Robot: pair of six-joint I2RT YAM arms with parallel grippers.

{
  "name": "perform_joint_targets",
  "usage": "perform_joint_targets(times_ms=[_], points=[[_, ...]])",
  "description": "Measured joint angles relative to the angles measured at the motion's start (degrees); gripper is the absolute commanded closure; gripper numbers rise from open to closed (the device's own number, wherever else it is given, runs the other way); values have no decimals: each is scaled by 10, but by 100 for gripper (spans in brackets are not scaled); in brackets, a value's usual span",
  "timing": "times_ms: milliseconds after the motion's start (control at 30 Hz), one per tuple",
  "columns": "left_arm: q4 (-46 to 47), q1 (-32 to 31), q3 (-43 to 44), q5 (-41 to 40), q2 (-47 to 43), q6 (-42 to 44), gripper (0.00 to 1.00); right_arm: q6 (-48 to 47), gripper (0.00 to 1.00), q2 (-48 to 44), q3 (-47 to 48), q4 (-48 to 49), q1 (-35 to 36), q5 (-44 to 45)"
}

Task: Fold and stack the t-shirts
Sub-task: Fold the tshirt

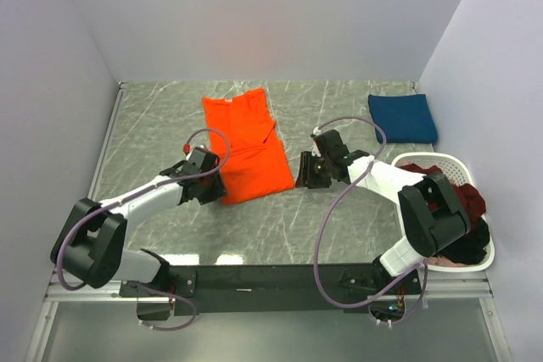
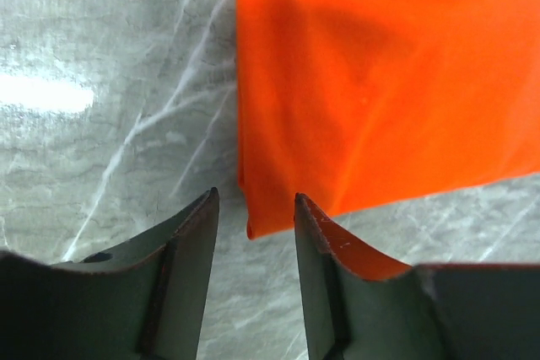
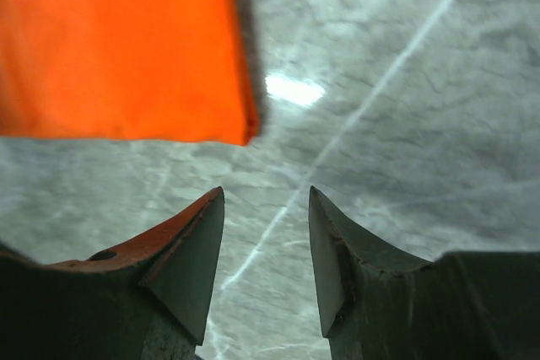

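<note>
Top external: smooth orange t-shirt [image 1: 246,146] on veined table [image 1: 153,125], left end effector [image 1: 214,192] and right end effector [image 1: 304,170] narrowly parted, empty.

The spread t-shirt [image 1: 246,148] lies between the left end effector [image 1: 210,185] and right end effector [image 1: 304,170]. The basket [image 1: 426,158] and folded t-shirt [image 1: 402,118] lie right of the latter.

No text, label, brand, number or sign can be read anywhere (the orange t-shirt [image 1: 246,146] and navy t-shirt [image 1: 402,118] are plain-coloured).
</note>
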Motion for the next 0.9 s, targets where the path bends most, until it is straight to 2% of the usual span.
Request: perform_joint_targets(times_ms=[300, 600, 900], points=[[-19, -16, 28, -19, 57, 2, 55, -6, 45, 6, 36, -39, 49, 83], [-28, -36, 40, -45, 71, 1, 58, -6, 44, 41, 66, -59, 79, 120], [-29, -50, 39, -63, 75, -1, 72, -4, 44, 83, 101, -74, 102, 141]])
